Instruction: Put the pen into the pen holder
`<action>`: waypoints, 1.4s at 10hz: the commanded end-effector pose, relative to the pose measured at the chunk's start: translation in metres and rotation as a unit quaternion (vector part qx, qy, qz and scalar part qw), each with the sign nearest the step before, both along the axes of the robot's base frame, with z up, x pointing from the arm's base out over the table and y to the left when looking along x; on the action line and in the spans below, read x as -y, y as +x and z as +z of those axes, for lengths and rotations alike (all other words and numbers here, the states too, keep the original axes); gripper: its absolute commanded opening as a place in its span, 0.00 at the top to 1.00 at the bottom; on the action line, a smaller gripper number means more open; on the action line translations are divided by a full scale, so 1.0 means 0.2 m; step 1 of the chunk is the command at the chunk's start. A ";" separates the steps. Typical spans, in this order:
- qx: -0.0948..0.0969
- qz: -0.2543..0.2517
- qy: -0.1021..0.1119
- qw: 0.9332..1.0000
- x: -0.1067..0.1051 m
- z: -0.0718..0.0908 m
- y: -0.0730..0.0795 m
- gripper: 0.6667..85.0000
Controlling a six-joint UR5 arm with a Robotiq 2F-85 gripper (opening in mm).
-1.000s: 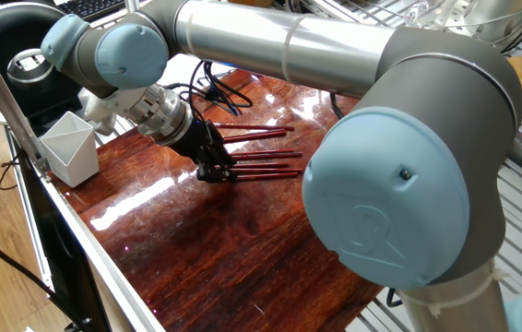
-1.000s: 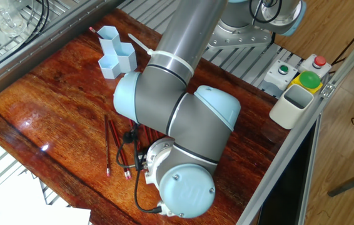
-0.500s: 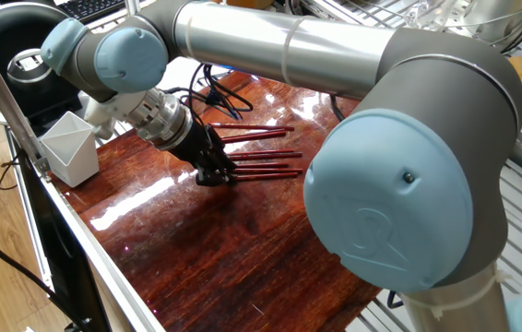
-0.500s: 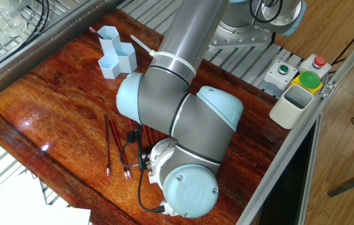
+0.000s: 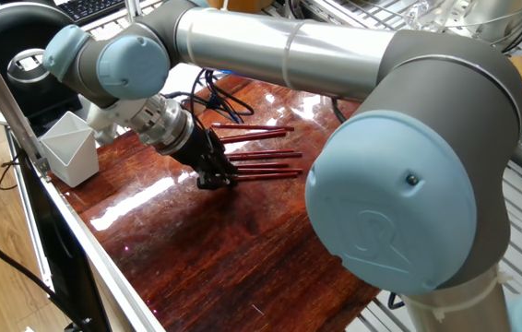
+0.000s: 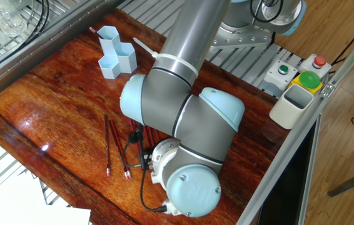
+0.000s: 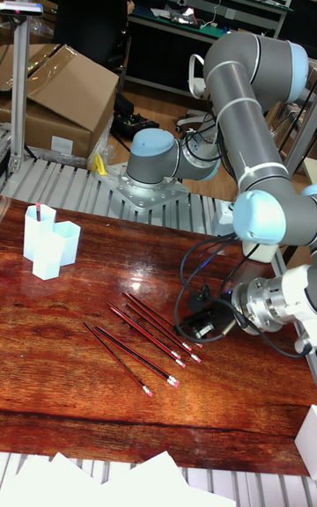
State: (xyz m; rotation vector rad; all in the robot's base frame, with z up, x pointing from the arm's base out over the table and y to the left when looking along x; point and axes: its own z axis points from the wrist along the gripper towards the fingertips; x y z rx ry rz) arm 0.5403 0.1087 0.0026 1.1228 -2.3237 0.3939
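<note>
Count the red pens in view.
6 visible. Five pens lie side by side on the table by the gripper; a sixth pen stands in the pen holder. The arm may hide more.

open wood between the pens and the holder, clutter at the arm's end

the glossy reddish wooden worktop [image 7: 79, 384] lies bare between the row of thin dark red pens [image 7: 145, 335] and the small light blue holder of joined hexagonal tubes [image 7: 49, 240], well apart at the far corner. black cables [image 7: 198, 291] loop just beside the pens' tips. a pale grey-white angular cup [image 5: 67, 148] stands at the worktop's edge.
</note>
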 end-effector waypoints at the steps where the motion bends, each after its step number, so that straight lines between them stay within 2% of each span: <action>1: -0.003 0.000 -0.006 1.000 0.02 -0.02 -0.01 0.62; 2: 0.000 -0.007 -0.008 1.000 0.02 -0.02 -0.02 0.66; 3: 0.004 -0.022 -0.016 1.000 0.00 -0.01 -0.03 0.80; 4: 0.006 -0.042 -0.035 0.999 -0.04 0.05 -0.05 0.96; 5: 0.009 -0.053 -0.040 0.998 -0.08 0.09 -0.06 1.00; 6: 0.011 -0.057 -0.026 0.998 -0.09 0.10 -0.05 1.00; 7: 0.006 -0.054 -0.023 0.998 -0.07 0.17 -0.05 1.00; 9: 0.005 -0.051 -0.011 0.999 0.00 0.42 -0.08 1.00; 10: 0.016 -0.041 -0.007 0.999 0.08 0.53 -0.07 1.00; 11: 0.022 -0.041 0.000 0.999 0.16 0.63 -0.10 1.00; 12: 0.028 -0.025 -0.003 0.999 0.31 0.74 -0.11 1.00; 13: 0.036 0.001 -0.012 0.999 0.48 0.82 -0.10 1.00; 14: 0.041 0.017 -0.014 0.999 0.61 0.86 -0.12 1.00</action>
